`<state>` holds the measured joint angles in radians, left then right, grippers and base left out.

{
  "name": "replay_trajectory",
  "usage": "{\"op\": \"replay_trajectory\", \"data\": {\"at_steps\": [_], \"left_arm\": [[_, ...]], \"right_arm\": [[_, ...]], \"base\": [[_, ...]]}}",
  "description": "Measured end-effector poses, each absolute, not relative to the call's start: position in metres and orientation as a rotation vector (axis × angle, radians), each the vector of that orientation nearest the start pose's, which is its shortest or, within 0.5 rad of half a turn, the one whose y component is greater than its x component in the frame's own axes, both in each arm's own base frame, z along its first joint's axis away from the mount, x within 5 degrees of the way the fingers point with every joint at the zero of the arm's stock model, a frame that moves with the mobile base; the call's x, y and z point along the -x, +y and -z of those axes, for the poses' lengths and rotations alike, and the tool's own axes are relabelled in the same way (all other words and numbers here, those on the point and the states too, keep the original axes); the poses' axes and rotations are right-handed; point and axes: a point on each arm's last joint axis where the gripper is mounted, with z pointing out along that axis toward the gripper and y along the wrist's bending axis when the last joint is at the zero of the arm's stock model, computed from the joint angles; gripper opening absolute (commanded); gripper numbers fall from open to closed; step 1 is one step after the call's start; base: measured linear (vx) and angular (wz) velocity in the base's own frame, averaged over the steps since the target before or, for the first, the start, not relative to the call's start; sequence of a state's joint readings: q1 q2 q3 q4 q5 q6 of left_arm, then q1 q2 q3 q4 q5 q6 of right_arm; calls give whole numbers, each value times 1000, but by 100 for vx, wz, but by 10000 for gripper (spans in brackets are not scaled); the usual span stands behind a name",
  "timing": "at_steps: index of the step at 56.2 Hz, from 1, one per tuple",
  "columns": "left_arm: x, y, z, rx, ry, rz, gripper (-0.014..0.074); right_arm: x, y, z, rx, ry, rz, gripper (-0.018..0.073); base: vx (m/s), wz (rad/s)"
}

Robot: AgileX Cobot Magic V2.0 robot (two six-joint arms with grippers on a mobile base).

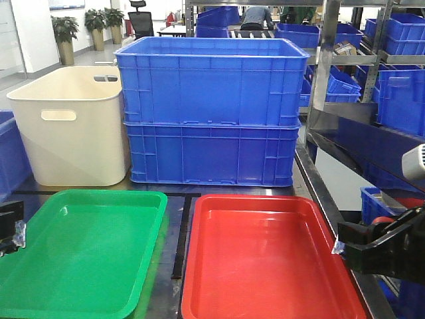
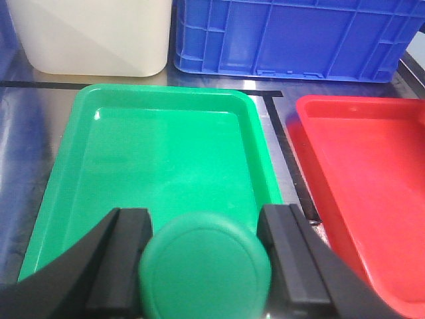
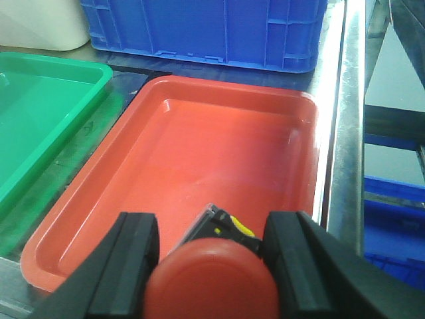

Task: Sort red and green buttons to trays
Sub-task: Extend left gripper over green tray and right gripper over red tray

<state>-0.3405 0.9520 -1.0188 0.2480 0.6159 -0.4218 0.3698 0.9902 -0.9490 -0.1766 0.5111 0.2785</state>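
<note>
In the left wrist view my left gripper (image 2: 206, 219) is shut on the green button (image 2: 204, 266), whose round green cap fills the gap between the black fingers. It hovers over the near end of the green tray (image 2: 166, 153). In the right wrist view my right gripper (image 3: 211, 222) is shut on the red button (image 3: 209, 279), a red mushroom cap on a black-and-clear block. It hovers over the near end of the red tray (image 3: 219, 139). In the front view the green tray (image 1: 86, 252) lies left and the red tray (image 1: 265, 259) right. Both trays hold nothing. The left gripper (image 1: 10, 229) and right gripper (image 1: 352, 246) show at the frame edges.
Two stacked deep blue crates (image 1: 212, 113) stand behind the trays, with a cream tub (image 1: 70, 126) to their left. A metal shelf rack with more blue crates (image 1: 372, 86) runs along the right. A black tape line (image 1: 180, 232) runs between the trays.
</note>
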Motion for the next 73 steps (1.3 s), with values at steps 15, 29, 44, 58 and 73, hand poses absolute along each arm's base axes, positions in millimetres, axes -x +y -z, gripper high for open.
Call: {"op": "replay_trajectory", "data": {"at_steps": [15,29,44,58,73], "left_arm": [[-186,-52,-397,-33,2019,212,3],[-186,-52,-397,-33,2019,212,3],[-186,-52,-397,-33,2019,212,3],[-194,-58,-406,-57,1893,264,3],[-255,-83,-370,-124,1919,269,3]], "right_arm": [[-197,68,-374,195,2025,-224,-9],[-197,68,-374,195,2025,-224,-9],[-197,68,-374,195,2024,-225,-9],[-209,74,-376,204,1943,-256,-9],[-265,101,-344,241,1879,-305,-9]], "base": [[0,0],[0,0],[0,0],[0,0],[0,0]]}}
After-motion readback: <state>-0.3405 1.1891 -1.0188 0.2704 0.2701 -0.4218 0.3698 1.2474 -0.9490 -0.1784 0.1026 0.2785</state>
